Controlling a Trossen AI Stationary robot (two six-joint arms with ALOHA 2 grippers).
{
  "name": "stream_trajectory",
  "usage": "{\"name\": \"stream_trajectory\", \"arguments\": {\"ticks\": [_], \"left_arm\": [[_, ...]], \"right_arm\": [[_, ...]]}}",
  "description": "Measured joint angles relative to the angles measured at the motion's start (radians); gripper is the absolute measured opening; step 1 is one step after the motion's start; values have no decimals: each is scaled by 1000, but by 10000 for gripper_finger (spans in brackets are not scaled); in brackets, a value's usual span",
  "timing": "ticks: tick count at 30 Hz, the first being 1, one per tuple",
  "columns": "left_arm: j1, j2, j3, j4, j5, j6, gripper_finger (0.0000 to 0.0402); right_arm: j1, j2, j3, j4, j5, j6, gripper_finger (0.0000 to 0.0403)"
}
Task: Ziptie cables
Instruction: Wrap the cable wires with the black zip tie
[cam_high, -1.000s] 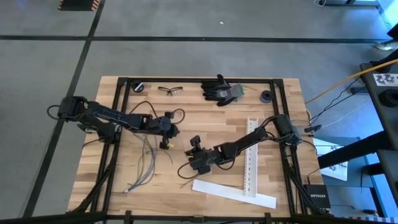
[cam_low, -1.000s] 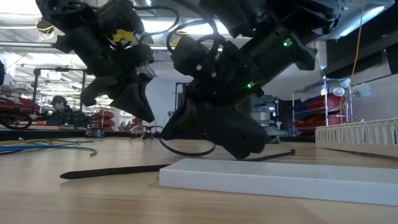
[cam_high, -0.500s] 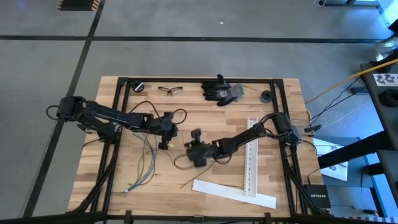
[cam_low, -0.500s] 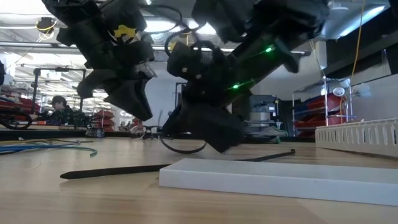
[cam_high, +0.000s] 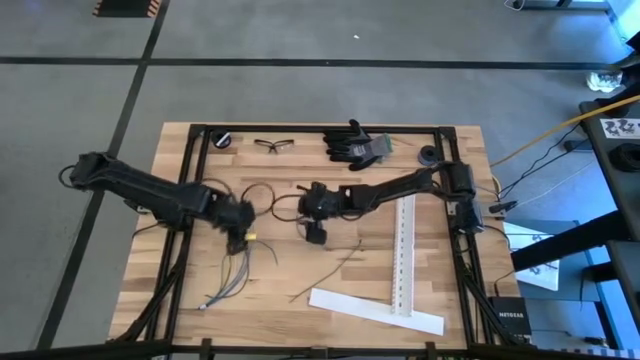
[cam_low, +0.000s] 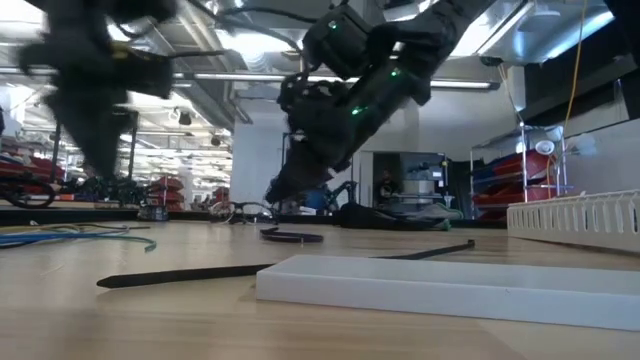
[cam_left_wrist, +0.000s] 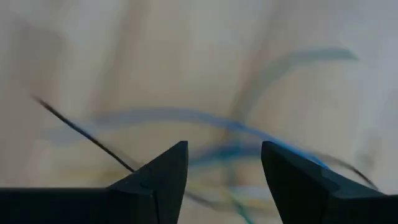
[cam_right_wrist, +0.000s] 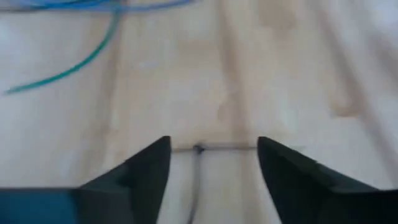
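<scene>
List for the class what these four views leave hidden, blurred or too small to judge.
- Thin pale blue, grey and greenish limp cables: too small in the high view to count; smeared by motion in the left wrist view.
- Left claw: blurred in the low view.
- Thin black plastic looped ziptie: low view sits too flat to show whether the loop is closed.
- Small round black object: too small to identify in the high view.

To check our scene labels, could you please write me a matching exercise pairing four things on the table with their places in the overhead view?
Things:
1. safety glasses
2. black gloves
3. cables
4. flat white strip

Places, in the high view:
A. just below the left end effector
B. near the table's bottom edge, right of centre
C. near the top edge, left of the gloves
D. near the top edge, about the middle

Pairs: 1-C, 2-D, 3-A, 4-B
</scene>
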Motion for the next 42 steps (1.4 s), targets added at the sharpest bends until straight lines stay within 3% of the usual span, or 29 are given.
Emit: {"name": "stream_trajectory", "arguments": {"ticks": [4,10,17,24,30,35,42], "left_arm": [[-186,-16,-32,-6,140,-272,181],[-430,85,-32,81,240,-591,168],[-619,245,-31,158,258,-835,156],[-742,327,-13,395,260,-1030,155],[-805,343,45,360,232,-1101,155],[-827,369,96,365,120,-1098,155],[-841,492,102,393,145,-1093,155]], "right_arm": [[8,-3,-4,-2,-103,-1,276],[69,11,-4,1,-84,-23,291],[185,11,-4,55,32,-58,292],[269,11,-4,91,88,-55,292],[304,11,-4,94,140,-46,292],[320,11,-4,93,142,-18,292],[338,12,-4,88,170,-18,292]]}}
